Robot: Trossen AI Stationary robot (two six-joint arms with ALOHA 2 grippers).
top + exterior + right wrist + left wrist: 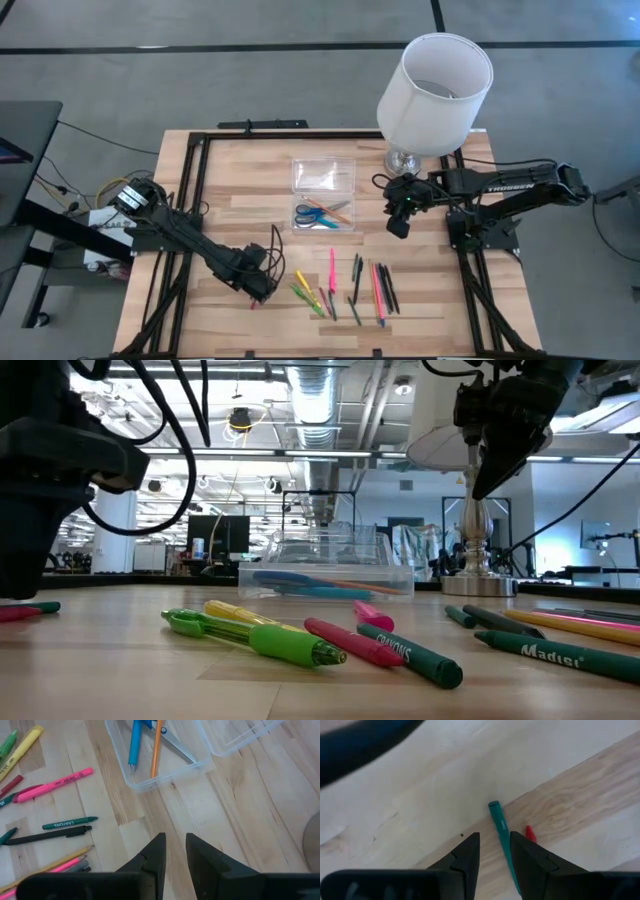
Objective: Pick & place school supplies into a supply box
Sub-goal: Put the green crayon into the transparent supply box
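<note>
The left tool (492,852) is low over the worktop (240,205) near its front-left corner, its fingers slightly apart astride a teal pen (500,827) and not yet gripping it. This reads as the pick step; next they must close, then lift. The pen's long axis runs straight ahead between them, its blunt end pointing away. The right tool (172,852), slightly open and empty, hovers beside the supply box (323,205) at mid-worktop.

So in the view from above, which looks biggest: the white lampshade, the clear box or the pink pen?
1. Lampshade, though it stands taller and nearer the camera, which may enlarge it.
2. Clear box, open.
3. Pink pen, plainly smallest.
</note>
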